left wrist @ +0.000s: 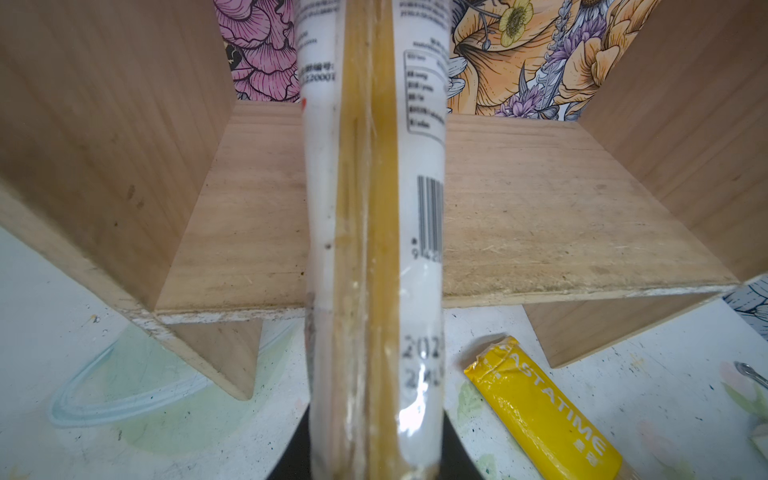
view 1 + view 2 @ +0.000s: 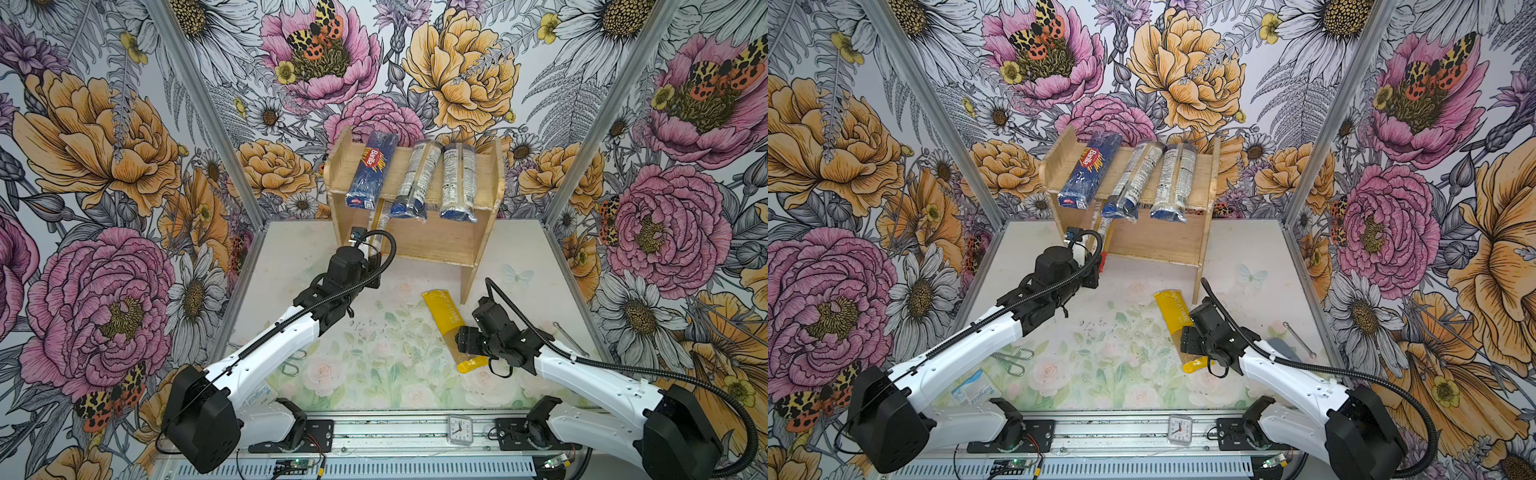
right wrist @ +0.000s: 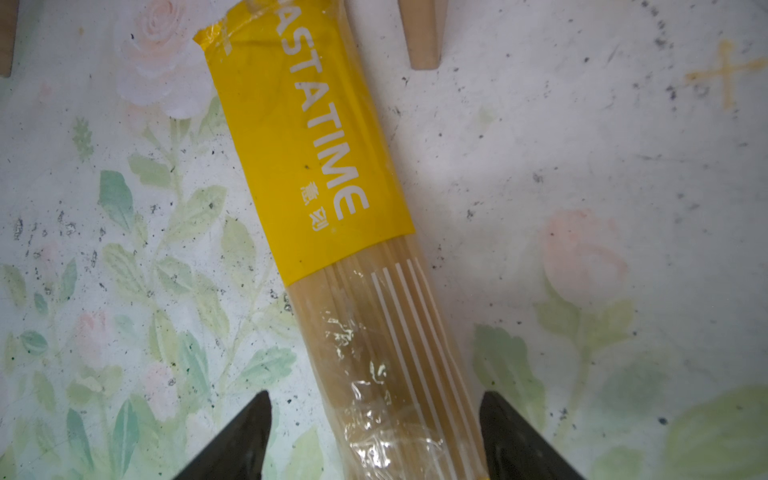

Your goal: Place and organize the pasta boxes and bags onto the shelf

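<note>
My left gripper (image 1: 374, 469) is clamped on the white-label pack (image 1: 419, 291), barcode showing, poking in over the rough lower board of the shelf (image 1: 540, 208). My right gripper (image 3: 374, 415) hangs spread open astride the yellow PASTATIME pack (image 3: 307, 145), crinkly clear end, flat on the table (image 3: 582, 166). The Barilla pack (image 2: 371, 170) lies up top.

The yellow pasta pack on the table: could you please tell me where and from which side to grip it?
The yellow pasta pack lies flat on the table, long and slim, so grip its clear middle section from above, jaws across the narrow width. The right gripper is poised there, jaws open to either side.
</note>
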`<state>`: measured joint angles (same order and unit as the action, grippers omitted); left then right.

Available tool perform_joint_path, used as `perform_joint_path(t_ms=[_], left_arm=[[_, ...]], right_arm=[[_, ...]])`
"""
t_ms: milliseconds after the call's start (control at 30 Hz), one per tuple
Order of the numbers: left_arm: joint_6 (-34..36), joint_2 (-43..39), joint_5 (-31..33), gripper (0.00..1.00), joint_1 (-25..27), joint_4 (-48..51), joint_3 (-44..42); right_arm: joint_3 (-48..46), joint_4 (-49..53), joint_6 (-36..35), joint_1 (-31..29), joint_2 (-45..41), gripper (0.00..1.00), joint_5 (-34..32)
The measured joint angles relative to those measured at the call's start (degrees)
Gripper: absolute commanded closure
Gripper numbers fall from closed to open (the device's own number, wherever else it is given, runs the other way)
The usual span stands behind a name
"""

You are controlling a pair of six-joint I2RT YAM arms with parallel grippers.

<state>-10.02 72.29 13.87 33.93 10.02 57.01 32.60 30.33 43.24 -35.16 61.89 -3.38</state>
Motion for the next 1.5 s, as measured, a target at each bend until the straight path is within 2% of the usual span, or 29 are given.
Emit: perform_joint_path(t_ms=[767,1500], left_arm=[[0.2,2.5,-0.7,1.0,-0.1,0.2,3.2],[2.1,3.3,0.9,1.0,-0.2,4.3,4.1]], right_arm=[[0.0,0.0,0.0,0.0,0.0,0.2,0.0],[-0.3,0.0,0.0,0.0,0.0,0.2,-0.9]])
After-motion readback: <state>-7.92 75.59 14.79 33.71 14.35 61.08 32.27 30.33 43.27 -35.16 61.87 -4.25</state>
